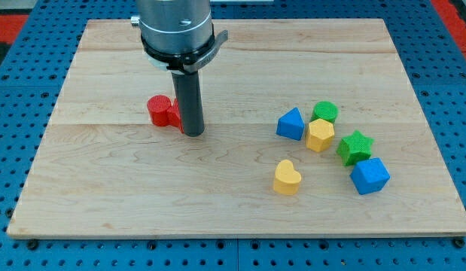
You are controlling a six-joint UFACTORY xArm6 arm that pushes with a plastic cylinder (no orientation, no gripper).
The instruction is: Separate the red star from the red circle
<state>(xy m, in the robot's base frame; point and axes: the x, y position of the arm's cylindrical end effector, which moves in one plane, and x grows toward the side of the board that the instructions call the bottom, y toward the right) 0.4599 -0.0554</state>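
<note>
The red circle (159,109) sits left of the board's middle. The red star (174,114) lies right against it on its right side and is partly hidden behind my rod. My tip (192,132) rests on the board just right of the red star, touching or nearly touching it. The two red blocks are in contact.
A cluster lies at the view's right: a blue triangle block (290,123), a green circle (324,113), a yellow hexagon (320,135), a green star (355,147), a blue block (370,176) and a yellow heart (287,178). The wooden board (105,188) rests on a blue pegboard.
</note>
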